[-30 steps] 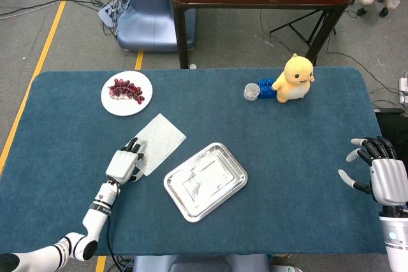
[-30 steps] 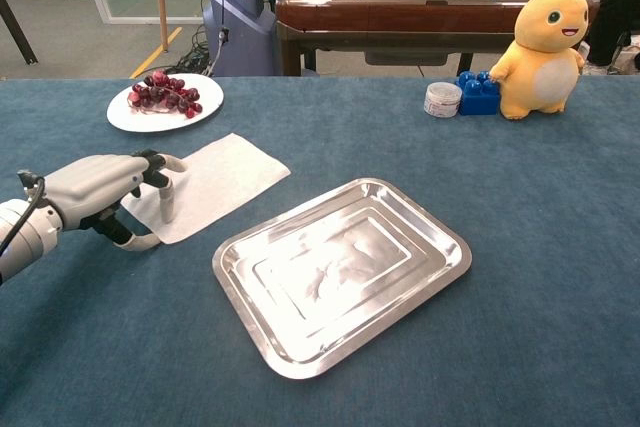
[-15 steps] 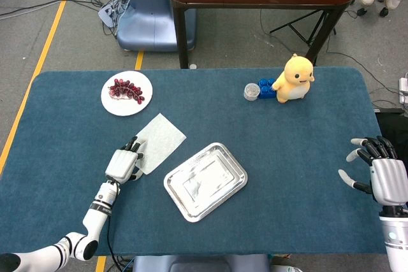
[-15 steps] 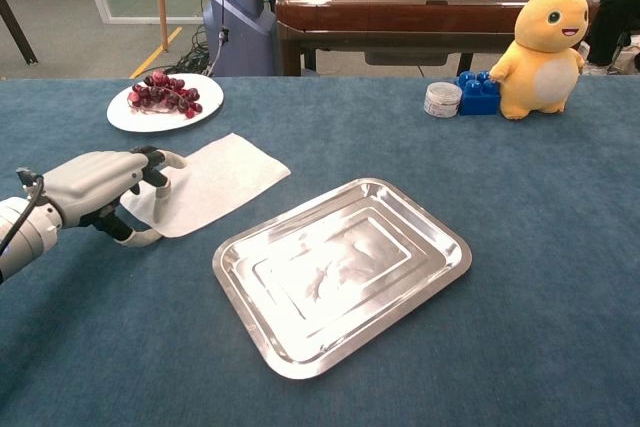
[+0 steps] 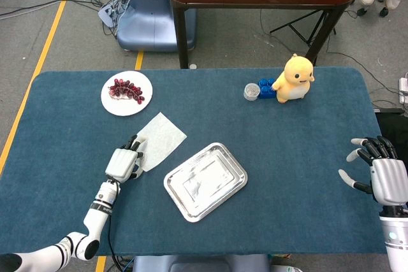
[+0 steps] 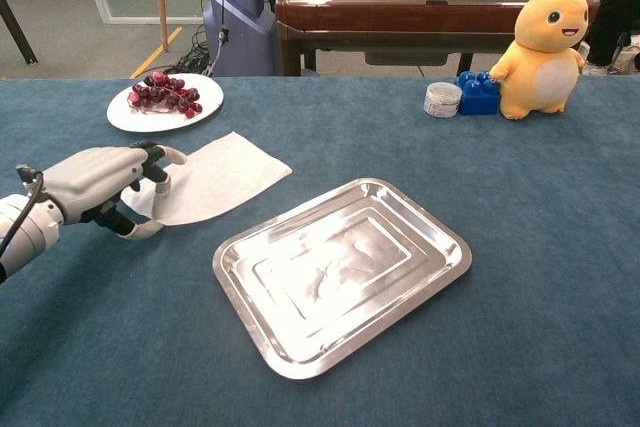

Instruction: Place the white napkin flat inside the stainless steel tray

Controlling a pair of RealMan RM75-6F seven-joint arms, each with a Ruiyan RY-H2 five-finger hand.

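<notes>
White napkin (image 6: 215,179) lies just left of empty steel tray (image 6: 440,269).

One napkin (image 5: 160,141), one tray (image 5: 205,181), one plate (image 5: 126,93), one duck toy (image 5: 294,79).

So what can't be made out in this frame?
- Left hand grip on the white napkin: its fingers cover the near edge in both views.
- Right hand: absent from the chest view; wrist cut by the head view's edge.
- Small round container: contents too small to read.
</notes>
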